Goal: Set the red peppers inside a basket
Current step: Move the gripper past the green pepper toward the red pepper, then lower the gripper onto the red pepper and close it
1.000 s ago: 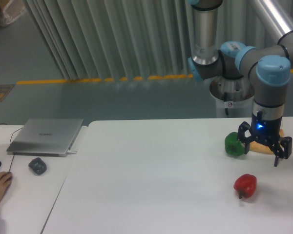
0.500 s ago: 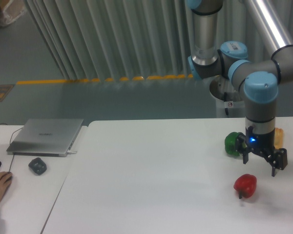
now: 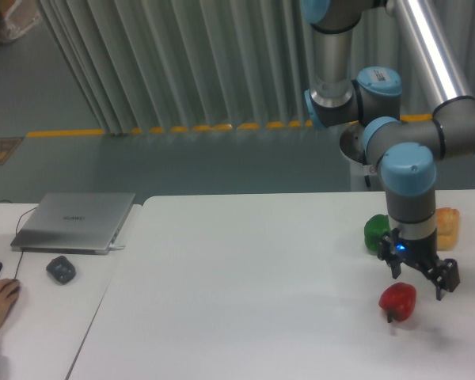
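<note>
White table (image 3: 245,301), corrugated grey wall behind. Gripper (image 3: 422,279) hangs with its 2 fingers spread wide and nothing between them. Red pepper (image 3: 398,301) lies on the table just below the jaws and slightly to the camera-left of their midline, stem down toward the camera. Green pepper (image 3: 376,233) sits behind the jaws, an orange-yellow item (image 3: 446,226) behind on the other side. No basket visible in view. Judgement: centre the jaws over the pepper body first, then descend straight. Glossy, rounded skin may slip, so close across the widest part, clear of the stem.
</note>
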